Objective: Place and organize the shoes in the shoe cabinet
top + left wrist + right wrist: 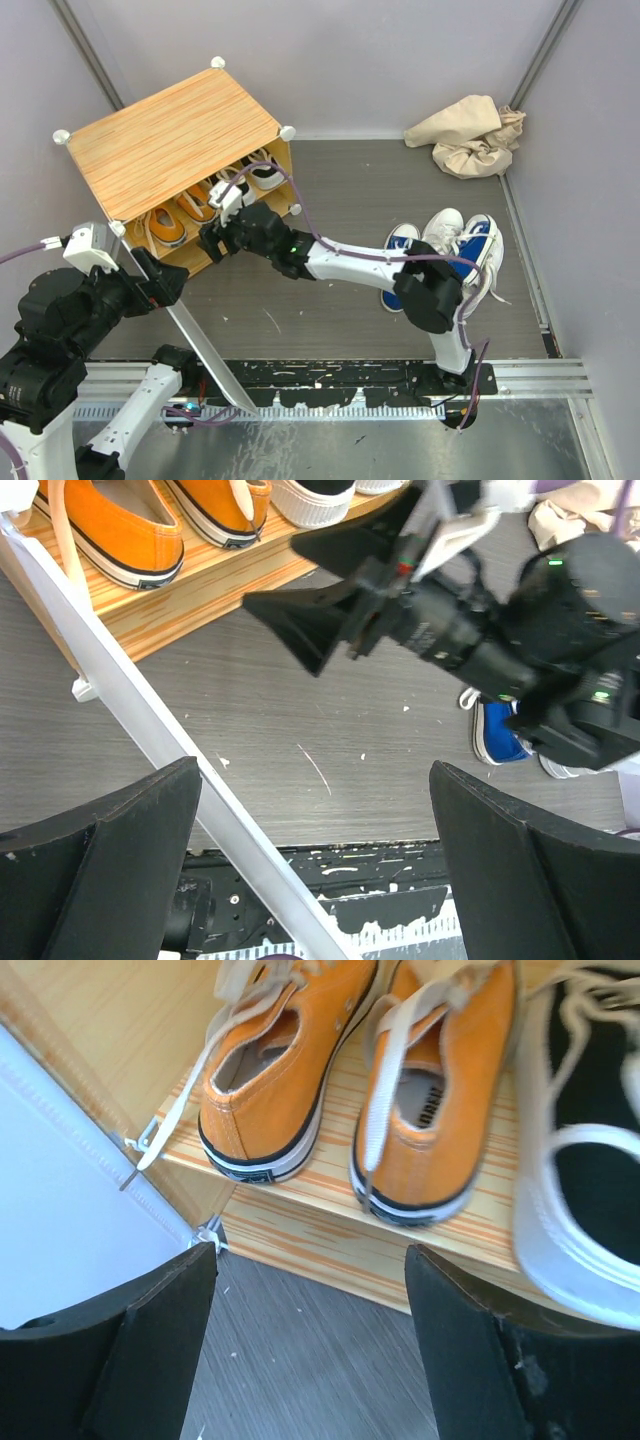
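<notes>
Light grey walls enclose a dark grey, wood-grained table surface, scratched white in places, with a metal rail along the near edge. The shoe cabinet stands at the far left with its white front panel swung out across the surface.

On its shelf sit the orange sneakers, with the black sneakers beside them. The blue sneakers and a white sneaker lie on the surface beside the right arm, and a crumpled beige cloth lies in the far right corner.

The right gripper hangs before the shelf, fingers apart and empty. The left gripper is spread wide over the panel edge, clamping nothing.
</notes>
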Robot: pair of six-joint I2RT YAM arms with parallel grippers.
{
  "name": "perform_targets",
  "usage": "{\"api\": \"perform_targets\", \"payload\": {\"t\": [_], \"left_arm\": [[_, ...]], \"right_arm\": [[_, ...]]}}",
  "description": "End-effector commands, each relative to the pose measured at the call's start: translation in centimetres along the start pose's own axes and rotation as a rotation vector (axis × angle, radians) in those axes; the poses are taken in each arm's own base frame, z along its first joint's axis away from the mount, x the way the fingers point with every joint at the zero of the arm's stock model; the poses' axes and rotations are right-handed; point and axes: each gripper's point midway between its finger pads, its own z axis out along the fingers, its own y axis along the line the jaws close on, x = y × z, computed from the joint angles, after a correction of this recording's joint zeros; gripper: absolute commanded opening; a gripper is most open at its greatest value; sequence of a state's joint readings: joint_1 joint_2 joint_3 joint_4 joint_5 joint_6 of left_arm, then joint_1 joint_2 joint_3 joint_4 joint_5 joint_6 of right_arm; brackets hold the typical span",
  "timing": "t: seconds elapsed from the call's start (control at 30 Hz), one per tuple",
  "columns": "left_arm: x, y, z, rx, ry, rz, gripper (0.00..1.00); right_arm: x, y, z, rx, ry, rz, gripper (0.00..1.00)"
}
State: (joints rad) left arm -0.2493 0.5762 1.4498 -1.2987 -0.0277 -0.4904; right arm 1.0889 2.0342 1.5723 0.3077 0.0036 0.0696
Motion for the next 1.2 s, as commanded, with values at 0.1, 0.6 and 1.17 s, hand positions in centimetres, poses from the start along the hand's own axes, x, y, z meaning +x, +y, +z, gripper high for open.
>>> {"api": "perform_targets", "payload": {"t": [0.1, 0.6, 1.17], "left_arm": [[-1.2, -1.6, -0.4, 0.087, -0.053, 0.027, 0.98], [-0.6, -3.9, -0.2, 0.251, -0.065, 0.075, 0.98], [0.7, -3.2, 0.0, 0.252, -0.053, 0.096, 0.98]], "right_arm": [[-5.6, -7.0, -9.2, 0.371, -0.016, 0.029, 0.85], [8.4, -24.9, -41.3, 1.274, 0.559, 0.315, 1.00], [17.9, -19.6, -37.8, 0.941, 0.759, 0.595, 0.43]]}}
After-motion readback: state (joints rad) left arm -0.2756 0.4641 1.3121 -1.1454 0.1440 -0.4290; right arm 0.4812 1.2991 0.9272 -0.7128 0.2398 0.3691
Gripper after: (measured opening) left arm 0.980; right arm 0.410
